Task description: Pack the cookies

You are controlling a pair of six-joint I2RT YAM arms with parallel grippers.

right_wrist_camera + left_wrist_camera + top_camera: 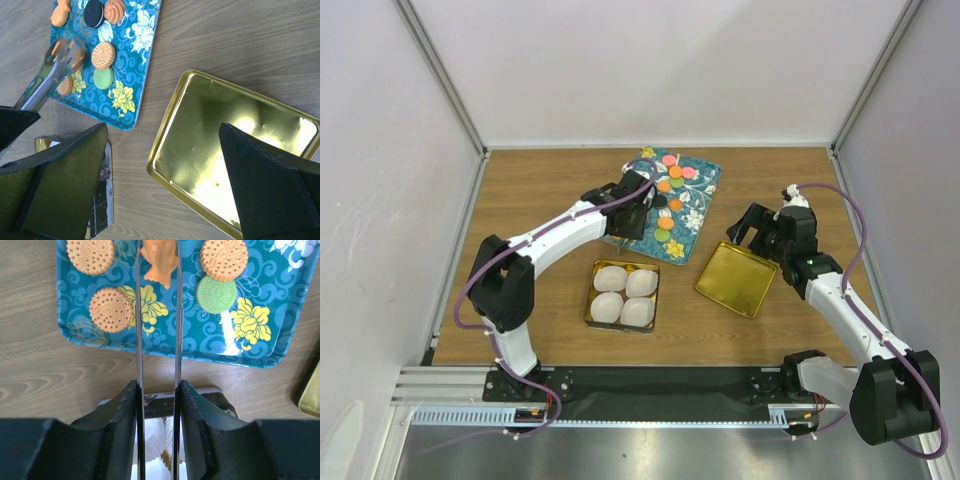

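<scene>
Now the left pincer (157, 390) is squeezing tongs (138, 330) over the teal tray (280, 347).
An orange fish-shaped cookie (160, 262) is sitting between the tong tips, top centre; the right pincer (162, 150) is gaping wide, empty, above the gold tin (200, 115).

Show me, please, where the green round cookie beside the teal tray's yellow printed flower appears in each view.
Top external: the green round cookie sits at the teal flowered tray's near end, mid-picture.
Left wrist: upper right, left of the yellow flower.
Right wrist: upper left, above the yellow flower.
Shared landmark: the teal flowered tray.
</scene>
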